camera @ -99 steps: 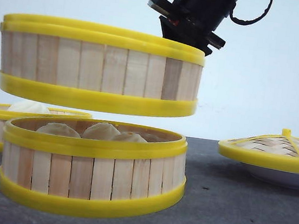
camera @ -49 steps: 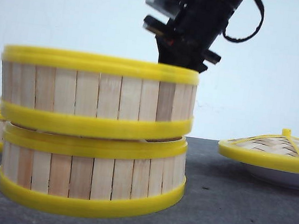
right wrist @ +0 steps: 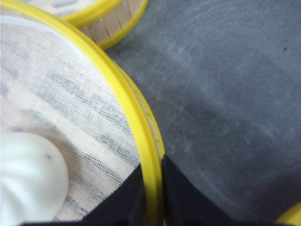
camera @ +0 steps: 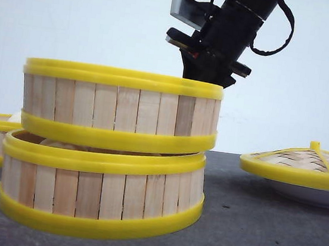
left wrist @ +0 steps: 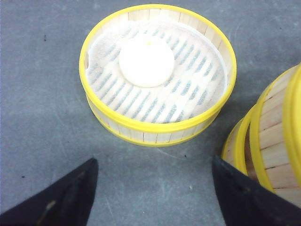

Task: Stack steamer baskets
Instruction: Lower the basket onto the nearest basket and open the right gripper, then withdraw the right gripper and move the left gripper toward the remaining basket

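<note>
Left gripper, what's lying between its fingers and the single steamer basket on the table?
Nothing: the left wrist view shows bare grey table between the left gripper and that basket.

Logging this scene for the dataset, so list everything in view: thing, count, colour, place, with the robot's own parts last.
steamer baskets: three, light wooden slats with yellow rims; bottom basket on the table at front left, top basket held just above it and offset to the right, third basket apart on the table behind and to the left.
buns: white; one bun in the third basket, one in the top basket, several in the bottom basket.
woven lid: one, tan weave with yellow rim and knob, on the right, over the plate.
white plate: one, under the lid.
table: one, dark grey.
left gripper: black, open, hovering above the table near the third basket.
right gripper: black, shut on the top basket's rim.
</note>
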